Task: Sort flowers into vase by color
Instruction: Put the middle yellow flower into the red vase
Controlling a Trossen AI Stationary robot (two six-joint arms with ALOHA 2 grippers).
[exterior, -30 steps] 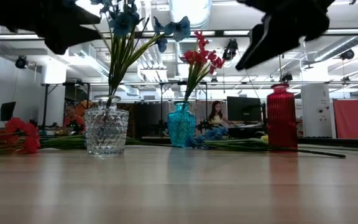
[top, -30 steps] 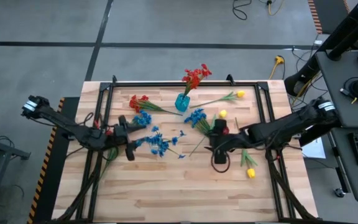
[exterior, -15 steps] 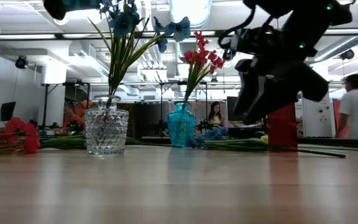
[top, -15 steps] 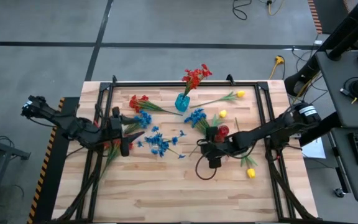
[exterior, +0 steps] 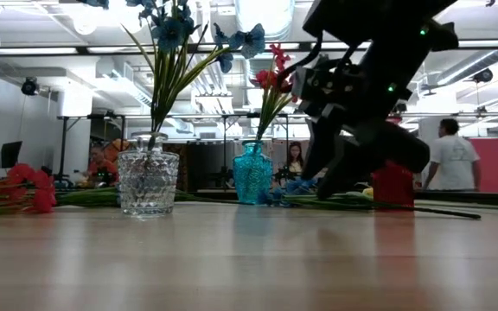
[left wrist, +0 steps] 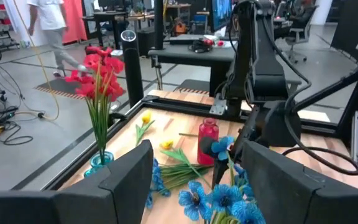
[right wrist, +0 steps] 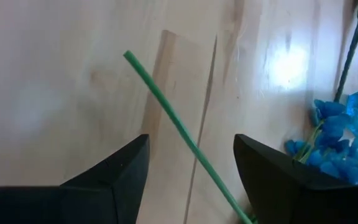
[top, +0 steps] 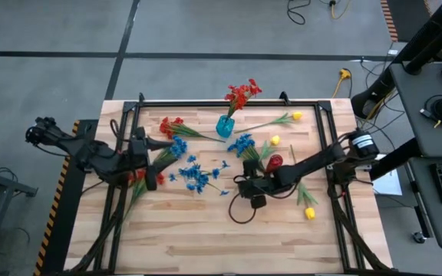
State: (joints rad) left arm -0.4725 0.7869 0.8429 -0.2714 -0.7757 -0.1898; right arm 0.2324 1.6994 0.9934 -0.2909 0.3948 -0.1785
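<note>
The right gripper (right wrist: 190,167) has dropped toward the table (jaws apart) — straddling a green stem (right wrist: 178,134).

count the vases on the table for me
3. A clear glass vase with blue flowers stands on the left arm's side, a teal vase with red flowers near the far edge, and a red vase by the right arm.

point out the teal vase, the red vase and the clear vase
teal vase (exterior: 252,177), low view, on its body
red vase (left wrist: 207,139), left wrist view, on its ribbed body
clear vase (exterior: 148,181), low view, on its cut-glass body
</note>
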